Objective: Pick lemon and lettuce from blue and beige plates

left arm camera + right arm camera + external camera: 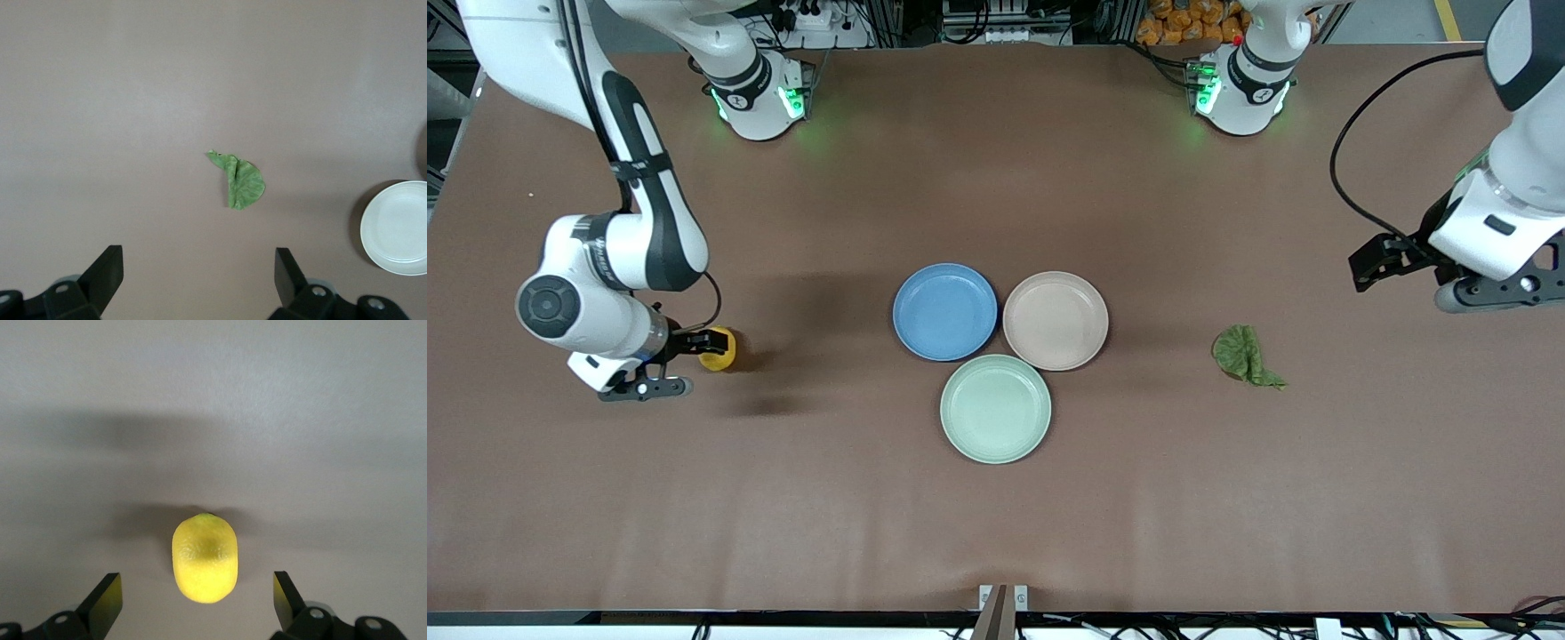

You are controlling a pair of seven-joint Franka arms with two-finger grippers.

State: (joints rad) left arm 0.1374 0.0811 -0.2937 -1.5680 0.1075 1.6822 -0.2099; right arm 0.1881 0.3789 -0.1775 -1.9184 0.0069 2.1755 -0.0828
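The lemon (719, 348) lies on the bare table toward the right arm's end, off any plate. My right gripper (685, 363) is open, low beside it. In the right wrist view the lemon (205, 558) sits just ahead of the open gripper (197, 603), untouched. The lettuce (1243, 354) lies on the table toward the left arm's end. My left gripper (1409, 283) is open and empty, up over the table at that end; its wrist view shows the lettuce (241, 183) well ahead of the gripper (198, 273). The blue plate (944, 311) and beige plate (1056, 320) are empty.
A pale mint-green plate (995, 408), also empty, touches the other two and lies nearest the front camera. A pale plate's edge (400, 230) shows in the left wrist view. Brown table surface surrounds everything.
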